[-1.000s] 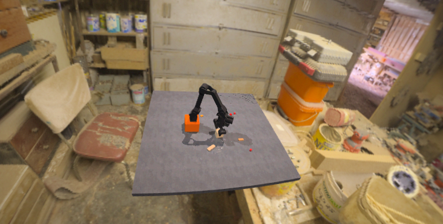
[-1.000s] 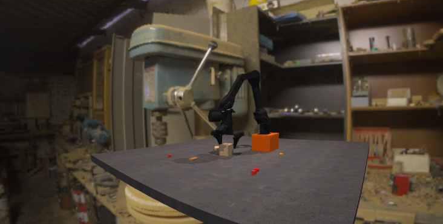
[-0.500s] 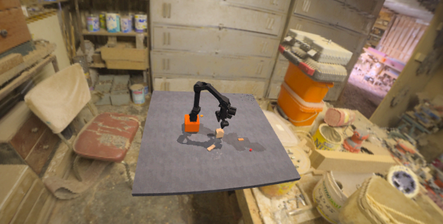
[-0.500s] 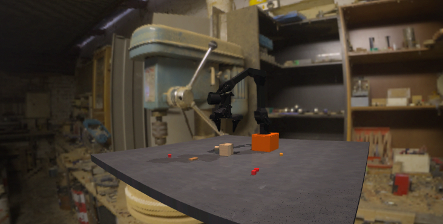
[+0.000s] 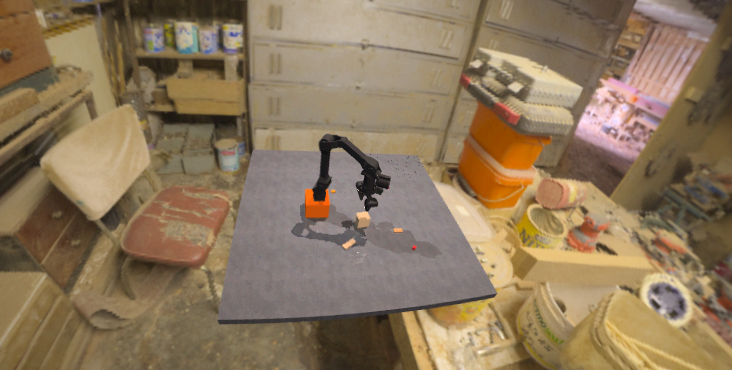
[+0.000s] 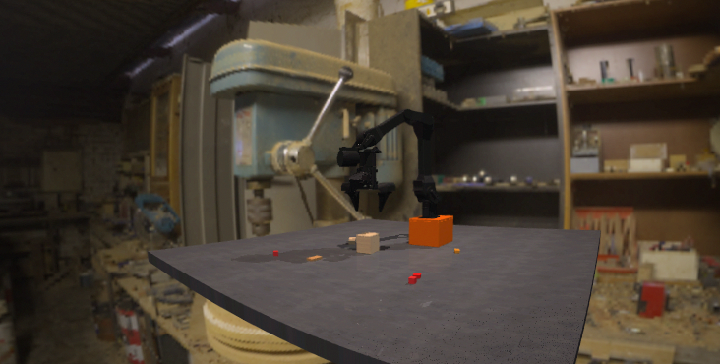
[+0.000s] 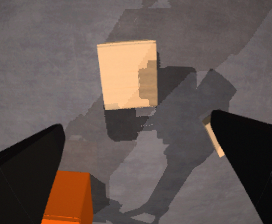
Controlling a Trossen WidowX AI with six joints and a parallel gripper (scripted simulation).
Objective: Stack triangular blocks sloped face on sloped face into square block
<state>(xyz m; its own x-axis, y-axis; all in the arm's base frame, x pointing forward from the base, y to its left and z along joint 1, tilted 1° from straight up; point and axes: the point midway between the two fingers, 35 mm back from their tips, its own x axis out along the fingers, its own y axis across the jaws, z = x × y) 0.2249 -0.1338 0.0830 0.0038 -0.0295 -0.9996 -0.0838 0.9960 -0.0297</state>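
Observation:
The two triangular blocks sit together as one pale wooden block on the grey table. Its top looks level and its sides look even; the seam between the sloped faces cannot be made out. In the wrist view a thin line runs along the block's far edge. My gripper is wide open and empty. It hangs above the block, with a visible gap in the exterior view, and touches neither the block nor the table.
The orange base box stands beside the block. Two small flat wooden pieces lie near, one and another. A red cube, two red cubes and an orange bit lie farther off.

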